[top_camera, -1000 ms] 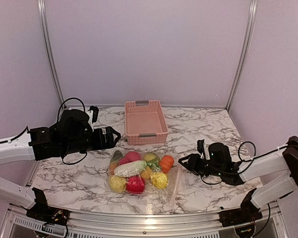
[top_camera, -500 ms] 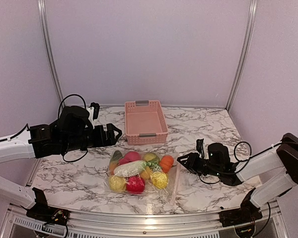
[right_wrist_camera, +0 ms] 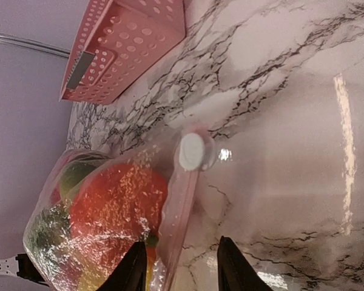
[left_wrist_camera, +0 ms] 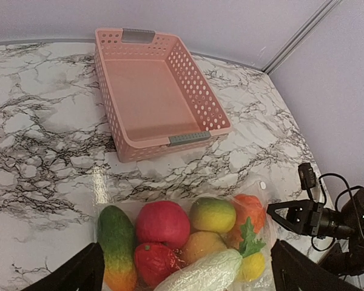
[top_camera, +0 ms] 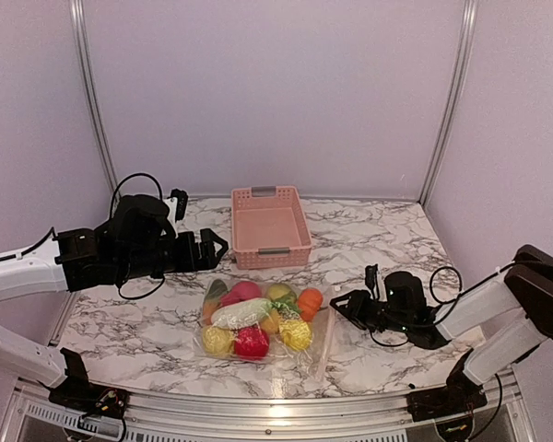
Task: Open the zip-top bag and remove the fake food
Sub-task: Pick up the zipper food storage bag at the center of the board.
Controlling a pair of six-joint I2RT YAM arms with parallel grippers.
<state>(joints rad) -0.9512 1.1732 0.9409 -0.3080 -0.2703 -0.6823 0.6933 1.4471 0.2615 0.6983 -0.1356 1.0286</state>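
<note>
The zip-top bag [top_camera: 319, 348] lies flat on the marble table in front of the arms, zip strip [right_wrist_camera: 177, 212] along its right edge with a white slider [right_wrist_camera: 192, 151] at the far end. It is full of fake food [top_camera: 252, 322]: a white radish [left_wrist_camera: 200, 273], red apple [left_wrist_camera: 162, 223], cucumber [left_wrist_camera: 115, 242] and orange piece [right_wrist_camera: 118, 200]. My left gripper [top_camera: 217, 249] hovers open above the bag's far left corner, holding nothing. My right gripper [right_wrist_camera: 181, 242] is low at the bag's right edge, its jaws apart with the zip strip between them.
A pink slotted basket [top_camera: 237, 230], with nothing in it, stands just behind the bag near the back wall. The right gripper [left_wrist_camera: 291, 215] also shows in the left wrist view. Walls and metal posts enclose the table.
My right gripper has dropped slightly at the bag's zip edge. The left arm has shifted only slightly to the right. The bag has not moved.
</note>
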